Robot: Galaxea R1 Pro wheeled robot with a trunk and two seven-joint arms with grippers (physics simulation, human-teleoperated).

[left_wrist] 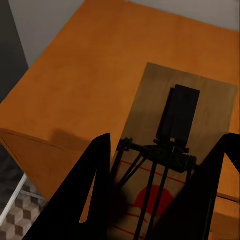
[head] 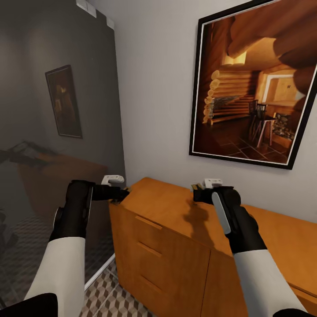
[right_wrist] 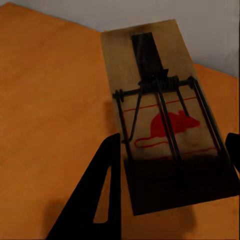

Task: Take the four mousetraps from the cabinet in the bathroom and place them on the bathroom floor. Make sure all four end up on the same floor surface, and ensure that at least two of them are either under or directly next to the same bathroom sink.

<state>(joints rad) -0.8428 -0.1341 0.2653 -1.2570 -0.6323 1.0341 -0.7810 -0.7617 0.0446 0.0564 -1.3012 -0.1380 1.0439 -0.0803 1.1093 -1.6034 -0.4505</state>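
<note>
1. Hidden or cut off: in the head view both mousetraps are mostly masked by the gripper bodies; only dark slivers show at the fingertips. The cabinet's right end runs out of frame. The dark glass panel (head: pixel 57 132) at left shows dim, unclear reflections.
2. Left gripper (head: pixel 122 192): black fingers (left_wrist: pixel 95 190) part-open, closed on either side of a flat tan wooden mousetrap (left_wrist: pixel 185 125) with dark wire spring and a red mark. Its near end is cut off by the frame edge. The trap is held over the left end of the top of the wide orange-brown wooden cabinet (head: pixel 176 211), near the front-left corner; contact with the top cannot be told.
3. Right gripper (head: pixel 197 190): black fingers (right_wrist: pixel 102 195) gripping a second tan wooden mousetrap (right_wrist: pixel 150 90) by its near end; a red mouse print shows under the wire. It sits over the cabinet top, toward the back wall.
4. Cube-pattern tiled bathroom floor (head: pixel 110 299) shows below the cabinet front.
5. Framed log-cabin picture (head: pixel 251 83) hangs on the wall above.
</note>
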